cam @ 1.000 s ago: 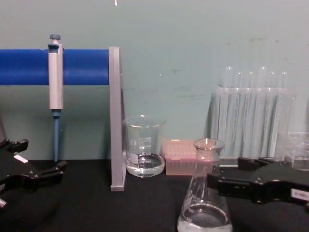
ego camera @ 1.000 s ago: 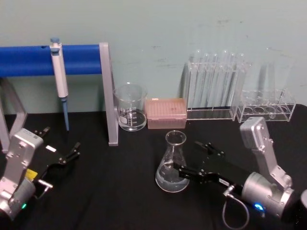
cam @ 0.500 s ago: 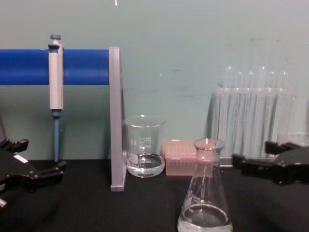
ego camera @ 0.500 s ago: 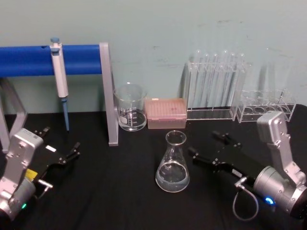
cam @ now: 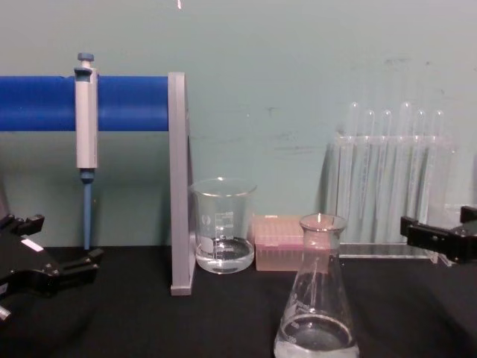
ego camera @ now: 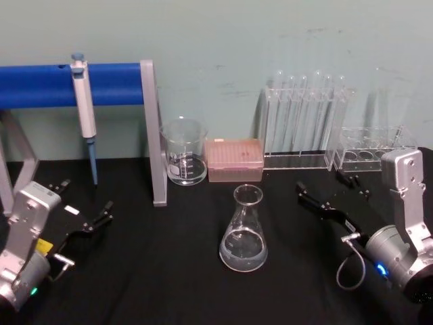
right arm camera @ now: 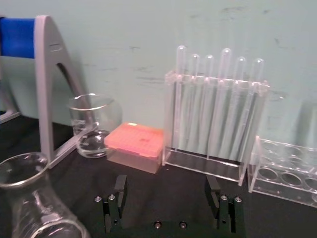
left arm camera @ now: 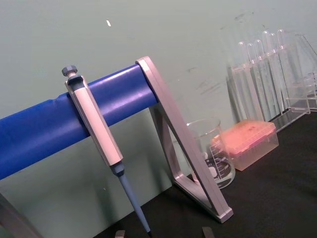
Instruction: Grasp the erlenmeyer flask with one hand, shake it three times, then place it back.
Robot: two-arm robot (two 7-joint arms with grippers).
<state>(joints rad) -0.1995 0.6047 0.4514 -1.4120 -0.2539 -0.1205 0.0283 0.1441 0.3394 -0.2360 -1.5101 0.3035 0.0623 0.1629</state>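
Head view: flask [ego camera: 243, 230] stands free on the table; right gripper [ego camera: 331, 191], at its three o'clock, gapes wide. Placement looks done.

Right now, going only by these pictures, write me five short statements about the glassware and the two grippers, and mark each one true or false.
1. The clear glass conical erlenmeyer flask stands upright on the black table. True.
2. The right gripper is clamped on the flask's neck. False: it is open and apart from the flask, off to the flask's right.
3. The flask holds a little clear liquid. True.
4. The straight-sided cylindrical glass beaker lies tipped on its side. False: it stands upright beside the pink box.
5. The left gripper holds the blue-tipped grey pipette. False: it rests open at the table's left, and the pipette hangs on the blue bar.
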